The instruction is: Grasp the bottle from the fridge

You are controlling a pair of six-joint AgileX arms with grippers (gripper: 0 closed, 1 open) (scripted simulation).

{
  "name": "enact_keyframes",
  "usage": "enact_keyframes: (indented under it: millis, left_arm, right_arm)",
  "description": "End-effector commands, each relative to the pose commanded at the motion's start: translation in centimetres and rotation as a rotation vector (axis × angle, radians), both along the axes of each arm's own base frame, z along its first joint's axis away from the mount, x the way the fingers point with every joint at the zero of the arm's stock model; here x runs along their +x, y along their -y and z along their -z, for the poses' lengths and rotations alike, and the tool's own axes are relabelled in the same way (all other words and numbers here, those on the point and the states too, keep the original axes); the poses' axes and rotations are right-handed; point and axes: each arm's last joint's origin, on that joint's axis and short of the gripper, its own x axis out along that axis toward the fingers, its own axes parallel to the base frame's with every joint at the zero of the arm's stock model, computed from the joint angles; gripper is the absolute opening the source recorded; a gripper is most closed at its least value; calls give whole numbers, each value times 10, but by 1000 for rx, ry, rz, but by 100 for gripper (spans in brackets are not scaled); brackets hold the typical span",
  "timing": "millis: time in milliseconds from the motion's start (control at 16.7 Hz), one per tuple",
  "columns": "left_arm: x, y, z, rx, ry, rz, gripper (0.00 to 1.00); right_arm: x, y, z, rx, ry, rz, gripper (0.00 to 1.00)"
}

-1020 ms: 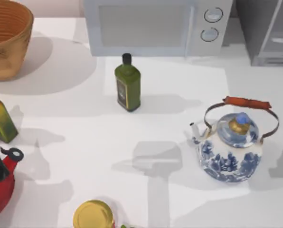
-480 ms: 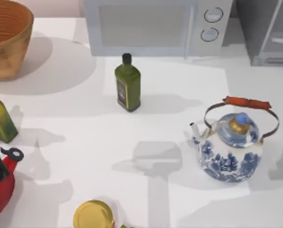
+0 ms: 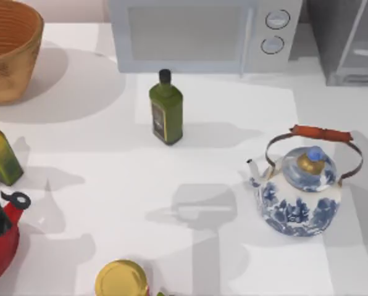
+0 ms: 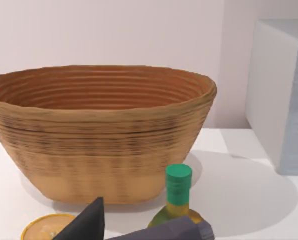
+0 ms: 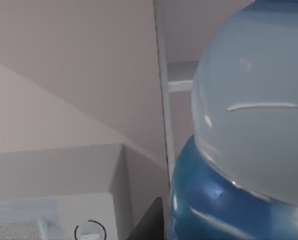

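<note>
The bottle (image 5: 249, 130) is seen very close in the right wrist view, before the fridge (image 5: 161, 100); claw state cannot be told.

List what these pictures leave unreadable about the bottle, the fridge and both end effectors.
- Bottle, right wrist view: too close, cut off by the frame; grip unseen.
- Fridge, top view: cut off at the corner; interior unreadable.
- Left end effector, left wrist view: cut by the edge; opening unclear.
</note>
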Motion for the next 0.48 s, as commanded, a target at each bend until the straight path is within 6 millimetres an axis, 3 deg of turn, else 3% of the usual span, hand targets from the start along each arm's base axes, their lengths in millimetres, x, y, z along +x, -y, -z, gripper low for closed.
enact_keyframes:
  millis: [120,240,360,480]
  left_arm:
    - [0,0,0,0,0,0,100]
    - [0,0,0,0,0,0,100]
    - [0,0,0,0,0,0,100]
    - [0,0,0,0,0,0,100]
  right_arm:
    - [19,-30,-18,31,-10,-1,0]
    - [39,-73,-23,45,-40,-2,0]
    - [51,-126,-13,37,-78,-3,0]
    - [53,-180,9,13,-112,-3,0]
